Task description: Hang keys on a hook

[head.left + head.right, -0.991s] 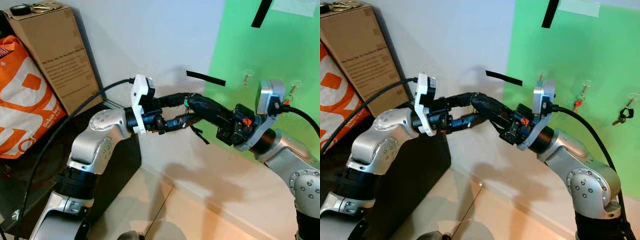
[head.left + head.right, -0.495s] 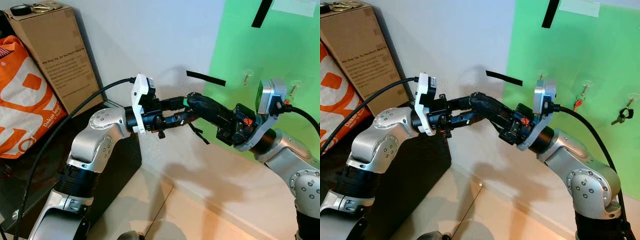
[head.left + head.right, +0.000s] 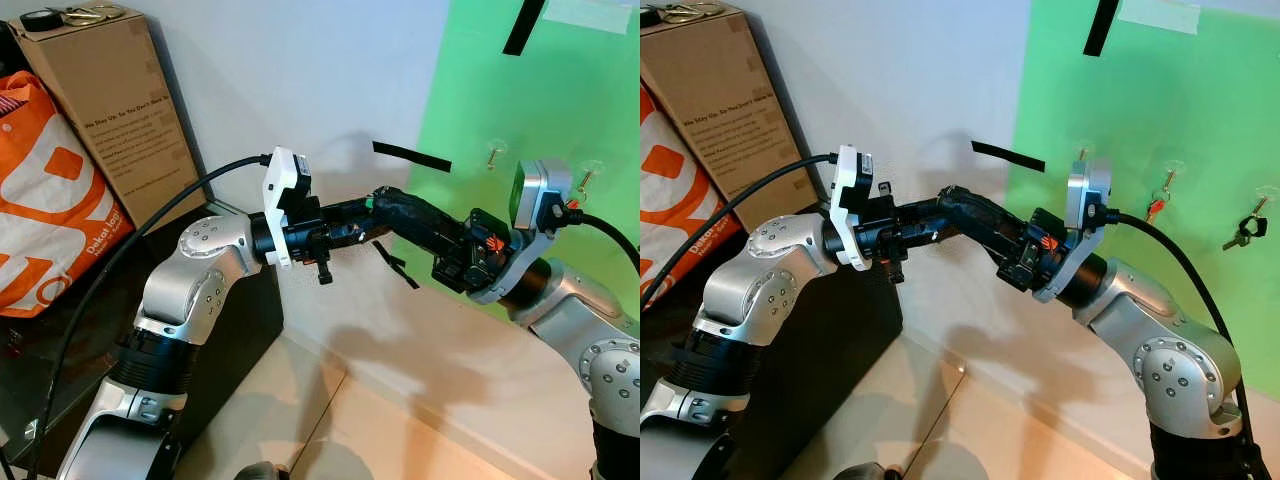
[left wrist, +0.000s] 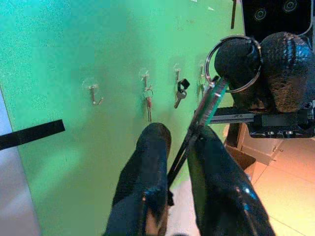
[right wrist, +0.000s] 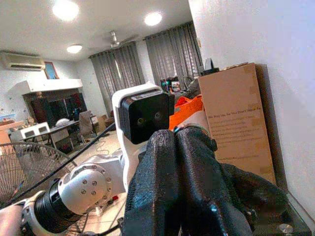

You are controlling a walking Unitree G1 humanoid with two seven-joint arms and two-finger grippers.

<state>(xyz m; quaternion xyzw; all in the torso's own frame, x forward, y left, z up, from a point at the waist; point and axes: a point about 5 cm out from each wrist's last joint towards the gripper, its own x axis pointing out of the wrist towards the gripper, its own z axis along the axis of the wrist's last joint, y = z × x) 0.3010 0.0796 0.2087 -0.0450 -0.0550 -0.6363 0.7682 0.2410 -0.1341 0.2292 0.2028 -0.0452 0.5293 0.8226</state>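
Observation:
In front of the wall my two grippers meet tip to tip. My right gripper is shut on the key ring, which loops around one of its fingertips. From the ring hang the keys with a green tag, and a thin black strip of tape is stuck on the wall below. My left gripper is shut on the keys just under the ring. The green board to the right carries several small hooks. One hook holds a red-tagged key, another a black bunch.
A tall cardboard box and an orange bag stand at the left on a black cabinet. Strips of black tape are stuck on the wall. Beige floor tiles lie below the arms.
My left gripper's fingers, spread apart a second ago, have shut on the keys under the ring. The right gripper has stayed in place, still shut.

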